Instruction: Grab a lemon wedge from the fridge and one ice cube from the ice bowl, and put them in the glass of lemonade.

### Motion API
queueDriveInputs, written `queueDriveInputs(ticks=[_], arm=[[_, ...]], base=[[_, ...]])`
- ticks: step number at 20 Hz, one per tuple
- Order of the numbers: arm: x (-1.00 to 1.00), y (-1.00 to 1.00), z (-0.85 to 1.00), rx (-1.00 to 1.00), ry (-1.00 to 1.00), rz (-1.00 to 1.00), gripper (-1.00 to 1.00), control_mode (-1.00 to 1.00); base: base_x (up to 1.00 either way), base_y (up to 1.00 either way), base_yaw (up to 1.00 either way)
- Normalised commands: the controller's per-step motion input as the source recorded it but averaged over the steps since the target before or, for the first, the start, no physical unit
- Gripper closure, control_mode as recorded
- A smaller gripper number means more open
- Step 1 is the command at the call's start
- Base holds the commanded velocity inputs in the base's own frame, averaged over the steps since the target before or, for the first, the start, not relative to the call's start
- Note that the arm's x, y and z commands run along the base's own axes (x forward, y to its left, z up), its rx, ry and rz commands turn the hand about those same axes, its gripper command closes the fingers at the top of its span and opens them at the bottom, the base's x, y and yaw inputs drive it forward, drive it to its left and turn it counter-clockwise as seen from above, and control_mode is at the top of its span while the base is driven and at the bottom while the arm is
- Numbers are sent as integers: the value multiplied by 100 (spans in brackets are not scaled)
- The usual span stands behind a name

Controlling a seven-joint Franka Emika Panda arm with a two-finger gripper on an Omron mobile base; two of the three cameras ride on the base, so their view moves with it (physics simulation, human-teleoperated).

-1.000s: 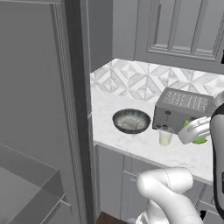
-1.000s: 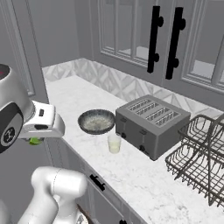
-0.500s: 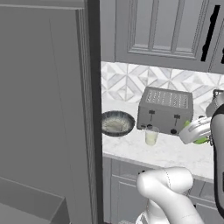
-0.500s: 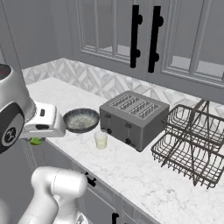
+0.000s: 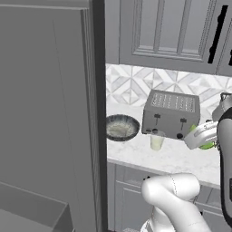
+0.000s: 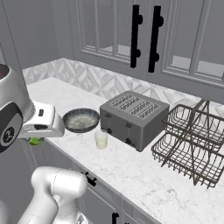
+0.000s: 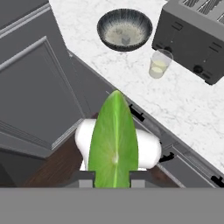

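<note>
**Op:** My jaws are pinched on the lemon wedge (image 7: 113, 140); on the hand camera it stands up green between the two finger tips, so the gripper (image 7: 113, 177) is carrying it. From the right base camera I catch a sliver of green under the hand (image 6: 35, 141).

**Spotter:** Where are your targets?

**Op:** The glass of lemonade (image 7: 159, 63) sits on the marble counter (image 7: 192, 105), just in front of the toaster (image 6: 133, 117), with the ice bowl (image 7: 124, 28) near it on the fridge side. The hand hangs out past the counter edge, over the cabinet fronts, well apart from the glass.

**Spotter:** What worries you?

**Op:** The drop. The glass is narrow and close to the toaster, so if I come in off-centre the wedge could land on the counter or a finger could knock the tumbler over. The wedge is also held by its lower end only; I judge a sharp swing could twist it loose.

**Spotter:** Anything you can't read?

**Op:** The finger tips are mostly covered by the wedge, so I can't tell how deep the grip sits. There is a small pale lump in the bowl, probably the ice, but it's too small to say. The fridge (image 5: 45, 113) blocks the left base camera's near side, and the wire rack (image 6: 192, 140) runs off the right base camera's edge.
</note>
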Motion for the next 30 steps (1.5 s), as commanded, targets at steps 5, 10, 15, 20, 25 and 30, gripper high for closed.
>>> queueDriveInputs(ticks=[5,10,15,20,25,30], arm=[[82,8,0,0,11,0,100,-100],[87,19,-7,-1,7,0,100,-100],[81,3,-61,-3,-8,-13,100,-100],[77,-26,-58,0,-3,-26,100,-100],[96,-51,-60,7,0,-27,100,-100],[77,-40,-48,1,8,-23,100,-100]], base=[[0,0,0],[0,0,0],[0,0,0],[0,0,0],[0,0,0],[0,0,0]])
